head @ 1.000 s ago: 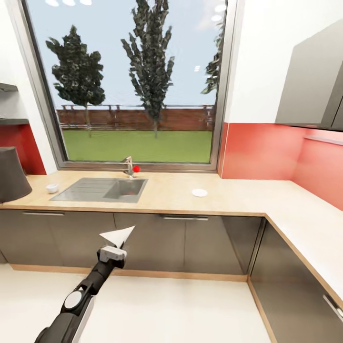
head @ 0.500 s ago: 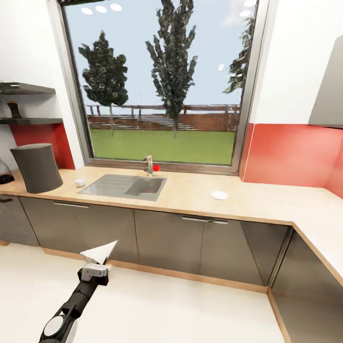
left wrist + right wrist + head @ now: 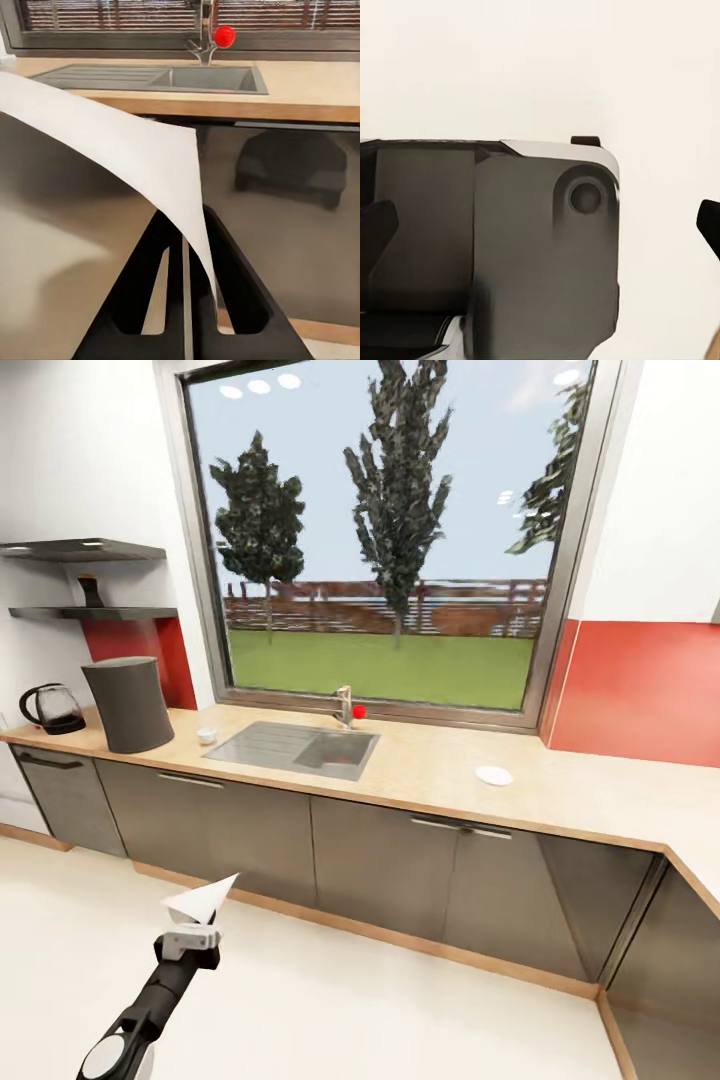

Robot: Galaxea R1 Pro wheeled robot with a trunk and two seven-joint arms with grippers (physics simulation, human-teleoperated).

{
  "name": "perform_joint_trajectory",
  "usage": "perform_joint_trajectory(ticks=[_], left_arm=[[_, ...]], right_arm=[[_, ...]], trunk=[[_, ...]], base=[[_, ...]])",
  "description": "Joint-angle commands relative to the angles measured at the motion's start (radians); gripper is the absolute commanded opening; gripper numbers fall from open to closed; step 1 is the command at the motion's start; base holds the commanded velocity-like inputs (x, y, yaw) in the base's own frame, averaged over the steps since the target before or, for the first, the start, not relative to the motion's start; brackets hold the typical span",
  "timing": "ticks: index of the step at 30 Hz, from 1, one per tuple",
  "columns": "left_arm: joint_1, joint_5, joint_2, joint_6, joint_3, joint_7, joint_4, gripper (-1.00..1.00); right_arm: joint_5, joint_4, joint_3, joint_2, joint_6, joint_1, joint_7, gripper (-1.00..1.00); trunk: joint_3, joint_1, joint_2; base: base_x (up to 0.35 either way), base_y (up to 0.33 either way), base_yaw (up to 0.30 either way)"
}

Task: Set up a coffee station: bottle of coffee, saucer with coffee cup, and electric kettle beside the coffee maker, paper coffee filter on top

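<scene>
A: Left pincer (image 3: 190,935) grips the paper coffee filter (image 3: 200,900); right pincer's state I cannot tell.

B: The coffee maker (image 3: 128,703) stands ahead-left on the worktop (image 3: 440,765). Approach level and lower gently.

countertop (image 3: 560,790): light wood-look, matt | cabinet fronts (image 3: 380,860): dark grey, glossy, reflective | sink (image 3: 290,745): brushed steel | paper filter (image 3: 200,901): thin white matt paper | kettle (image 3: 52,709): clear glass | coffee maker (image 3: 128,703): matt dark grey
</scene>
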Motion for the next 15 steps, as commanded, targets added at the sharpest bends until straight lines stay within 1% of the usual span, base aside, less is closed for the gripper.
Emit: perform_joint_trajectory(ticks=[1,3,5,15], left_arm=[[0.000,-0.007,0.000,-0.005,0.012,-0.004,0.001,-1.00],[0.000,-0.005,-0.001,-0.006,0.045,-0.005,-0.001,-1.00],[0.000,-0.004,-0.001,-0.006,0.059,-0.007,-0.003,-1.00],[0.000,-0.008,-0.002,-0.005,0.068,-0.006,-0.003,-1.00]], right_arm=[[0.001,0.001,0.000,0.000,-0.003,-0.001,0.001,1.00],[0.004,0.001,0.000,-0.001,-0.002,-0.001,0.002,1.00],[0.005,0.001,0.000,-0.001,-0.002,-0.001,0.002,1.00],[0.004,0.001,-0.004,-0.005,-0.004,0.000,0.001,1.00]], trunk=[[0.000,0.000,-0.001],[0.000,0.000,-0.001],[0.000,0.000,-0.001],[0.001,0.000,-0.001]], base=[[0.000,0.000,0.021],[0.000,0.000,0.010],[0.000,0.000,0.004],[0.000,0.000,-0.012]])
